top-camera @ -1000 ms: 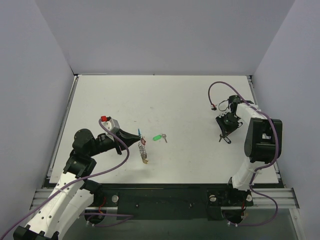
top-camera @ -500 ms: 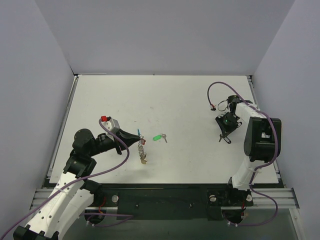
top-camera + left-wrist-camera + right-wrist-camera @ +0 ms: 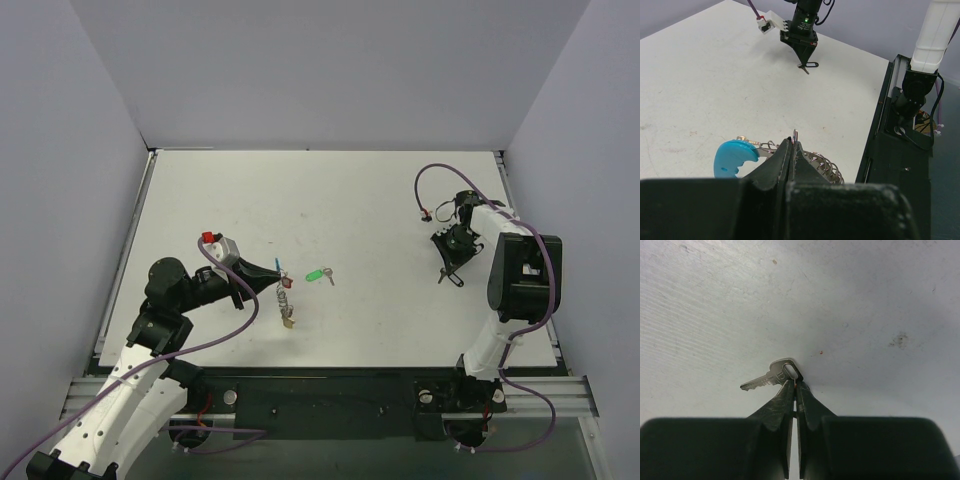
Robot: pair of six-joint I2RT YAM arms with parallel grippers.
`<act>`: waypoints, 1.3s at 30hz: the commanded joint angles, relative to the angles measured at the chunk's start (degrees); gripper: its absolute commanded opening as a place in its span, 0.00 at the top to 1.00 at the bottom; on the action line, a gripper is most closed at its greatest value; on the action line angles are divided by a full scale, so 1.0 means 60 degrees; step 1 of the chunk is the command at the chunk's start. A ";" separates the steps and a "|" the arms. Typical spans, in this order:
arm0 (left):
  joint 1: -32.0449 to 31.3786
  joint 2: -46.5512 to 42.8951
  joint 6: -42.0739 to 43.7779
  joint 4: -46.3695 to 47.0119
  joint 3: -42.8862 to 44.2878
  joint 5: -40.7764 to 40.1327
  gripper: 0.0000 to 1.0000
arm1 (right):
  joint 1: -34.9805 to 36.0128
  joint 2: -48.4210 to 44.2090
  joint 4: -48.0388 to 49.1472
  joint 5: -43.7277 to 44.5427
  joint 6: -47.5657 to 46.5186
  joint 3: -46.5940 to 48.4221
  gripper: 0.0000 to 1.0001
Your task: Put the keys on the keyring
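The black-rimmed key (image 3: 771,377) is lying on the right part of the white table (image 3: 380,200) with its blade pointing left in the wrist view, the downward-pointing right fingers (image 3: 782,405) are pinching shut on its head, and the left fingers (image 3: 772,167) are gripping, fully closed, the dangling keyring (image 3: 822,165) near the green key (image 3: 318,274).

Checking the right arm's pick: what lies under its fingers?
A small silver key, its ringed head pinched at the closed fingers, blade toward the view's left, over the white table. Whatever hangs from that ring is hidden behind the fingers.
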 commanded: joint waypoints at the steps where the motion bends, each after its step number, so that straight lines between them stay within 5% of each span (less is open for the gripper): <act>1: 0.0053 -0.0044 0.0055 0.0534 0.0240 0.0192 1.00 | 0.0036 -0.0304 -0.0498 -0.0089 -0.0117 0.0101 1.00; 39: 0.0053 -0.0059 0.0055 0.0563 0.0211 0.0265 1.00 | -0.0023 -0.0290 -0.0440 0.0014 0.0059 0.0028 0.92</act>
